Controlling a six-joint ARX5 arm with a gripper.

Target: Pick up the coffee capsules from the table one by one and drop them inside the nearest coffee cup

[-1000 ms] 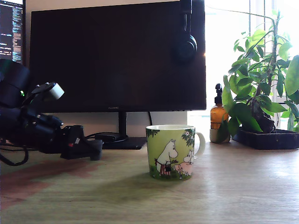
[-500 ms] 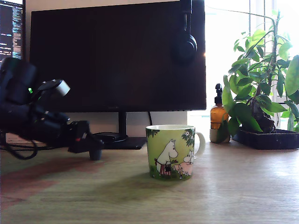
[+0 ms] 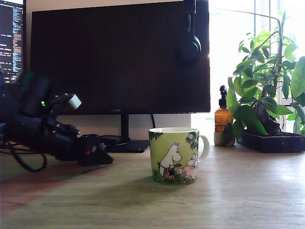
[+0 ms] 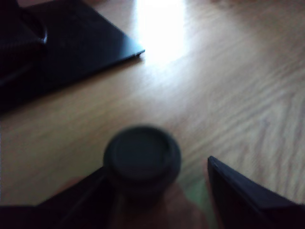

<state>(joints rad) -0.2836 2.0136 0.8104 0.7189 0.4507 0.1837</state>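
Since the whole job hinges on where the mug sits relative to the load, start there: the light green ceramic coffee cup w/ white cartoon figures (image 3: 174, 155) stands upright on the light wood-grain table (image 3: 228, 200), off toward the exterior view's right of the black gripper (image 3: 97, 155), apart from it w/ bare desk between. Its open mouth faces up, handle on the far side from the arm.

Wrist view shows the small dark grey tapered coffee capsule (image 4: 142, 160) up against one dark finger (image 4: 76, 200); the other finger (image 4: 248, 195) stands clear of it w/ a strip of wood showing between. So jaws look spread wider than the capsule, not clamped. Capsule's round flat face points at the cam, so its axis runs roughly along the line of sight; blurred, can't tell rim from base. Whether it rests on the table or hangs off the finger – can't tell. In the exterior view the capsule isn't separable from the dark gripper body, which sits low, near the desk surface.

Judgement: a firm closure comes first, then lift above rim height & travel toward the exterior view's right, release over the cup mouth. Only one arm, so no choice there.
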